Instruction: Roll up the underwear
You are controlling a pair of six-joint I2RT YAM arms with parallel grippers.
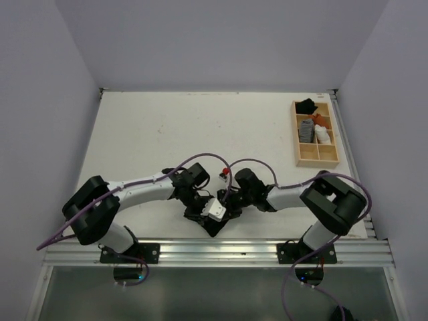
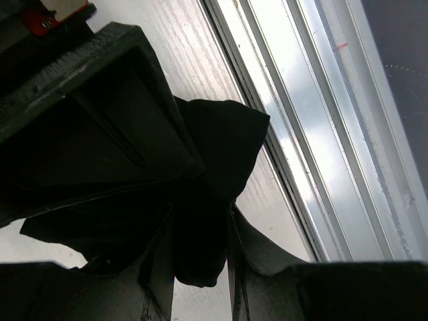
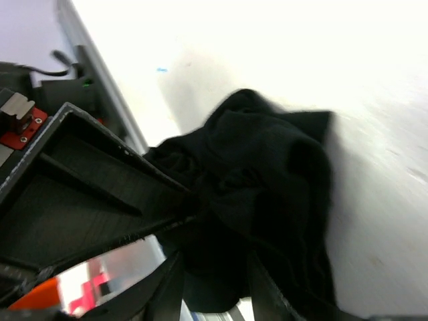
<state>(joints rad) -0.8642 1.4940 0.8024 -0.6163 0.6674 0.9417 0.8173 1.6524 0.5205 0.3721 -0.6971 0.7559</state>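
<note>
on the white table (image 1: 167,134), left gripper (image 2: 199,234) pinches and right gripper (image 3: 214,251) lets go of the bunched underwear (image 3: 267,174).

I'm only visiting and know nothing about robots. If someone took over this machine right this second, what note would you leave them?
Left claw: closed on the underwear.
Right claw: opening at the same garment, right beside the left one.
Underwear: bunched at the near edge of the table, between both claws.
Done: garment gripped by the left claw.
Left: no neat roll shows yet, so the rolling remains.
Far right: a wooden tray holds a grey striped roll and a white roll.
</note>
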